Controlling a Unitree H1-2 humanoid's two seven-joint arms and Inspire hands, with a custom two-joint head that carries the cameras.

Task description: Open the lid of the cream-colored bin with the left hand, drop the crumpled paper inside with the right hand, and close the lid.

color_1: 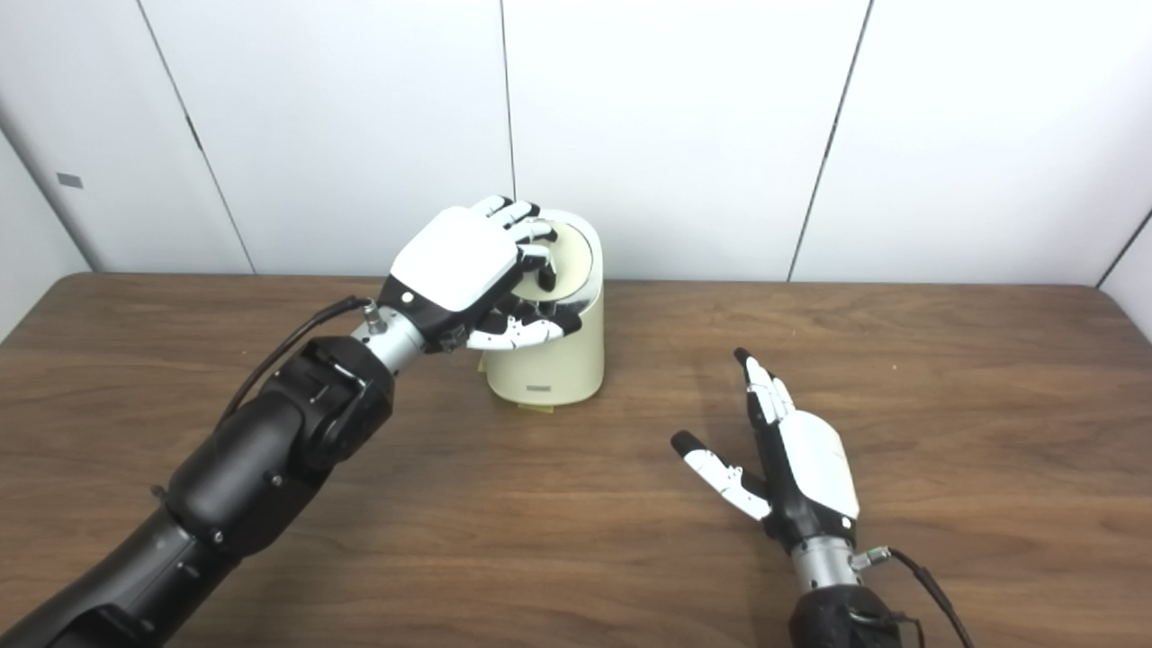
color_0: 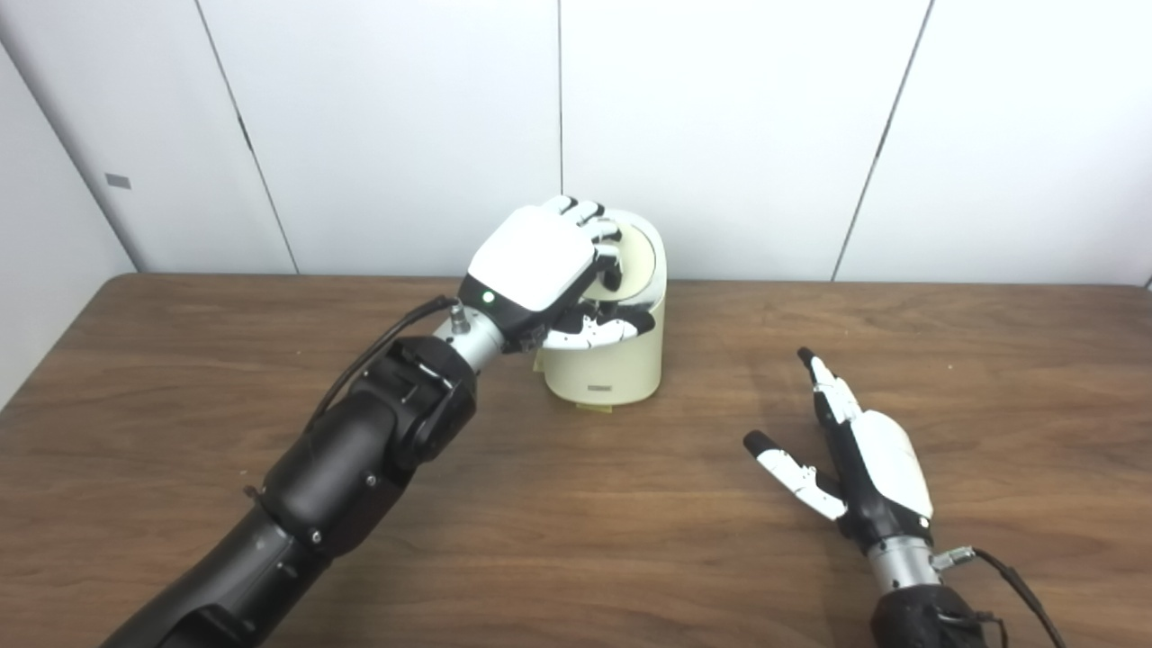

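Observation:
The cream-colored bin (color_0: 614, 367) stands at the back middle of the wooden table (color_0: 576, 549), close to the wall. My left hand (color_0: 538, 265) lies over its top. The fingers curl onto the round lid (color_0: 642, 255) and the thumb reaches across the front just under the lid's rim. The lid looks slightly tilted; how far it is raised I cannot tell. My right hand (color_0: 875, 454) rests low over the table to the right and nearer than the bin, open, fingers spread, holding nothing. No crumpled paper shows in either view.
White wall panels (color_0: 720, 135) stand directly behind the bin. The table's left edge (color_0: 54, 351) runs near a side wall. A cable trails from each wrist.

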